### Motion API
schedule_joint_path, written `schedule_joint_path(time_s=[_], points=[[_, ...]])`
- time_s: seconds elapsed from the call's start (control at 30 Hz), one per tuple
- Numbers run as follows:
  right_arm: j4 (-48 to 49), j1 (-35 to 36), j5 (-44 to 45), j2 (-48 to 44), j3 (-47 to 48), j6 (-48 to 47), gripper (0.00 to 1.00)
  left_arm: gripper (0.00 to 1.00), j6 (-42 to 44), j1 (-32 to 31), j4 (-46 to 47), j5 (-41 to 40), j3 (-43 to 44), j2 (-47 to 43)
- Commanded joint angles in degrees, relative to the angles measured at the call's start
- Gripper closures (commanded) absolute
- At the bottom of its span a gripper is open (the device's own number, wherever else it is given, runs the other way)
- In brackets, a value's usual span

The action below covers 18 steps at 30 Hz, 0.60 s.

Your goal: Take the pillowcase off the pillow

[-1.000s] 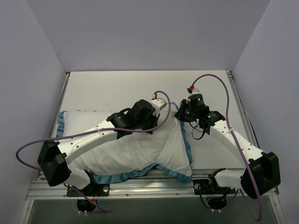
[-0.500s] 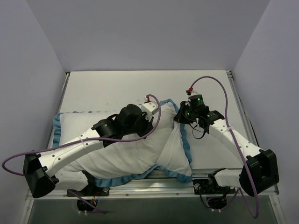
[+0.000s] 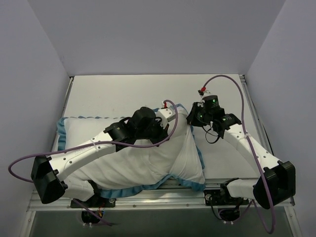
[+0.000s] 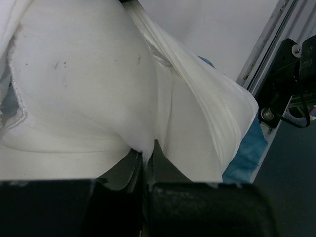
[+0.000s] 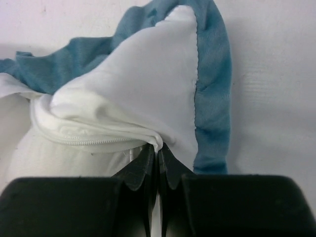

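The pillowcase point(image 3: 148, 163) lies inside out across the near half of the table, white with a blue ruffled trim point(image 3: 198, 157). In the left wrist view the plump white pillow point(image 4: 74, 74) bulges out beside the stretched pillowcase point(image 4: 212, 113). My left gripper point(image 3: 170, 129) point(image 4: 148, 148) is shut on a pinch of the pillow's white fabric. My right gripper point(image 3: 191, 118) point(image 5: 158, 148) is shut on the pillowcase point(image 5: 148, 84) at its far right corner, just by the zip point(image 5: 84, 140) and the blue trim point(image 5: 213, 74). Most of the pillow is hidden under the cover and my left arm.
The white table point(image 3: 123, 94) is boxed in by grey walls on three sides. A metal rail point(image 3: 249, 108) runs along its right edge and an aluminium frame point(image 3: 148, 197) along the front. My left arm lies diagonally over the bedding.
My left gripper pulled left with its pinch of fabric, then came part of the way back right. My right gripper stayed almost still, holding the corner. The right end now looks fuller.
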Motion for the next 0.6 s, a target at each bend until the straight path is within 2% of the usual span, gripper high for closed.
schedule_joint_path(time_s=[0.0, 0.23, 0.43, 0.57], points=[[9.4, -2.5, 10.5, -1.2, 6.9, -2.5, 1.00, 0.98, -2.1, -5.1, -3.2, 14.8, -0.4, -0.4], [9.4, -2.8, 11.1, 7.5, 8.8, -2.4, 1.00, 0.98, -0.5, -9.9, -5.2, 15.6, -1.0, -1.1], [13.8, -3.4, 11.5, 12.7, 1.7, -2.0, 1.00, 0.98, 0.7, -10.6, -5.3, 16.6, -2.5, -5.3], [13.1, -3.5, 9.5, 11.3, -1.7, -2.2, 1.00, 0.98, 0.1, -9.6, -5.2, 8.4, -2.9, -9.5]])
